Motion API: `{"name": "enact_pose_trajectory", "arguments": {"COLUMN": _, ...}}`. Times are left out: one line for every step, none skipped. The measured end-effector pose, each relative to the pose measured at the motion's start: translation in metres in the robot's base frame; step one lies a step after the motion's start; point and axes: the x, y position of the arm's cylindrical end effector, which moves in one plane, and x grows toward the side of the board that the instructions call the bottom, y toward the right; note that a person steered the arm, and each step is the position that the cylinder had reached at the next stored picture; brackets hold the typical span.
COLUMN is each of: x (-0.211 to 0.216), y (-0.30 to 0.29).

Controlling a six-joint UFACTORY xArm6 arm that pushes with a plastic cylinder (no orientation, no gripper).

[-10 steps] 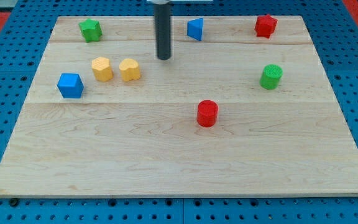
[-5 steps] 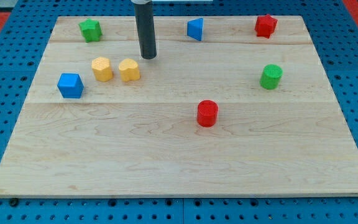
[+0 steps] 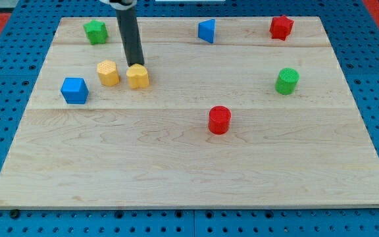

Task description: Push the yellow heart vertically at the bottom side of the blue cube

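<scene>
The yellow heart lies on the wooden board at the view's upper left. My tip stands right at the heart's top edge, touching or nearly touching it. A second yellow block, roughly hexagonal, lies just left of the heart. The blue cube sits further left and slightly lower, near the board's left edge.
A green star-shaped block is at the top left, a blue triangular block at the top middle, a red star-shaped block at the top right. A green cylinder is at right, a red cylinder near the middle.
My tip has moved left and slightly down, from right of the heart's top to just above it. The heart has shifted little if at all. The other blocks are unmoved.
</scene>
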Motion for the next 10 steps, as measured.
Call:
{"name": "enact_pose_trajectory", "arguments": {"x": 0.041, "y": 0.024}}
{"name": "enact_pose_trajectory", "arguments": {"x": 0.074, "y": 0.014}}
{"name": "enact_pose_trajectory", "arguments": {"x": 0.074, "y": -0.008}}
{"name": "enact_pose_trajectory", "arguments": {"x": 0.073, "y": -0.035}}
{"name": "enact_pose_trajectory", "arguments": {"x": 0.112, "y": -0.038}}
{"name": "enact_pose_trajectory", "arguments": {"x": 0.154, "y": -0.038}}
{"name": "enact_pose_trajectory", "arguments": {"x": 0.175, "y": -0.018}}
{"name": "enact_pose_trajectory", "arguments": {"x": 0.196, "y": 0.025}}
{"name": "enact_pose_trajectory", "arguments": {"x": 0.206, "y": 0.006}}
{"name": "enact_pose_trajectory", "arguments": {"x": 0.206, "y": -0.054}}
